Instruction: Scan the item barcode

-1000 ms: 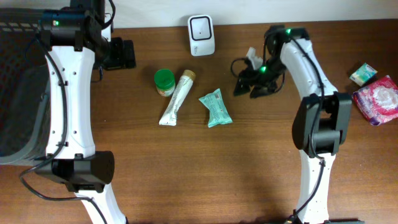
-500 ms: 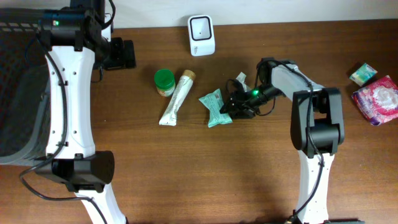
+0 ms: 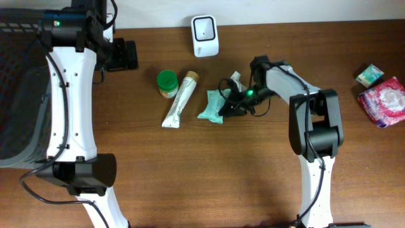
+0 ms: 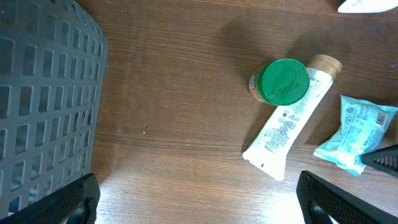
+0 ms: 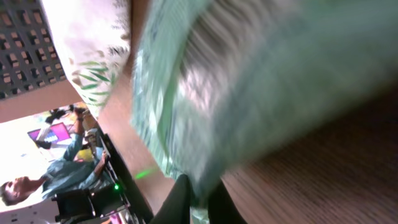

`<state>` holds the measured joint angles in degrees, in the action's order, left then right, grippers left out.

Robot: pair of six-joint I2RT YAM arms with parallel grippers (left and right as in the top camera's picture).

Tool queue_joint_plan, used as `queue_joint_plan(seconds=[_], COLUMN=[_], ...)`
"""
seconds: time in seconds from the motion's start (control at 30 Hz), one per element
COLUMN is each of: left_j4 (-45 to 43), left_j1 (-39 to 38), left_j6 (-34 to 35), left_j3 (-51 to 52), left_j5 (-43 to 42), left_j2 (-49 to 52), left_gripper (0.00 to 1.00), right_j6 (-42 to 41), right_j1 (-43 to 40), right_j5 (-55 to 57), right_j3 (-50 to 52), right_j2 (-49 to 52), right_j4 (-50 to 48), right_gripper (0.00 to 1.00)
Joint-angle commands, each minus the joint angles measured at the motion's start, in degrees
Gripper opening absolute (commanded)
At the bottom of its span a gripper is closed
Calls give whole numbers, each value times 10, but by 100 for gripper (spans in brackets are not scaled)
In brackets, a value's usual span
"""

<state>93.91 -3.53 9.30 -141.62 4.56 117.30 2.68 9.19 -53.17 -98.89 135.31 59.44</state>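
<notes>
The teal packet (image 3: 210, 105) lies on the table just right of frame centre in the overhead view. The right gripper (image 3: 226, 106) is clenched on its right edge. In the right wrist view the packet fills about half the frame, blurred. A white tube (image 3: 179, 100) lies just left of it, with a green-lidded jar (image 3: 167, 83) touching the tube's capped end. The white barcode scanner (image 3: 205, 27) stands at the top centre, near the pale wall (image 3: 316, 9).

The left gripper (image 3: 120, 55) hangs released at the upper left, its fingers (image 4: 68, 202) wide apart. A dark mesh basket (image 3: 16, 95) is beside it at the left edge. A pink packet (image 3: 383, 101) and a small box (image 3: 369, 75) sit at the far right. The table (image 3: 190, 177) is brown wood grain.
</notes>
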Motion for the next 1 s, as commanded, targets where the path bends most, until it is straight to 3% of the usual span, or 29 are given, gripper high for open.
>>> queue_joint_plan(seconds=[0.0, 0.1, 0.17, 0.2, 0.3, 0.33, 0.4, 0.43, 0.57, 0.7, 0.83, 0.97], left_j4=[1, 1, 1, 0, 0, 1, 0, 0, 1, 1, 0, 0], left_j1=[0, 0, 0, 0, 0, 0, -2, -2, -2, -2, -2, -2], left_j6=[5, 5, 5, 5, 5, 5, 5, 5, 5, 5, 5, 5], left_j3=[1, 1, 1, 1, 1, 1, 1, 1, 1, 1, 1, 1], left_j5=[2, 2, 2, 2, 2, 2, 2, 2, 2, 2, 2, 2], left_j2=[2, 2, 2, 2, 2, 2, 2, 2, 2, 2, 2, 2], left_gripper=[99, 99, 99, 99, 99, 99, 99, 99, 99, 99, 99, 99], right_j6=[-18, -17, -17, -16, 1, 0, -2, -2, -6, -69, -235, -262], right_j1=[-14, -16, -17, -14, 15, 31, 62, 71, 122, 142, 173, 194], right_j5=[94, 224, 218, 201, 191, 191, 191, 191, 193, 196, 330, 448], right_j3=[-71, -151, -183, -184, -184, -184, -184, -184, -184, -184, -170, -148], right_j2=[-7, -12, -12, -12, -12, -12, -12, -12, -12, -12, -3, 0], right_j4=[56, 148, 188, 197, 214, 214, 214, 214, 195, 126, 31, 39], right_gripper=[4, 4, 4, 7, 30, 29, 8, 5, 4, 4, 4, 4])
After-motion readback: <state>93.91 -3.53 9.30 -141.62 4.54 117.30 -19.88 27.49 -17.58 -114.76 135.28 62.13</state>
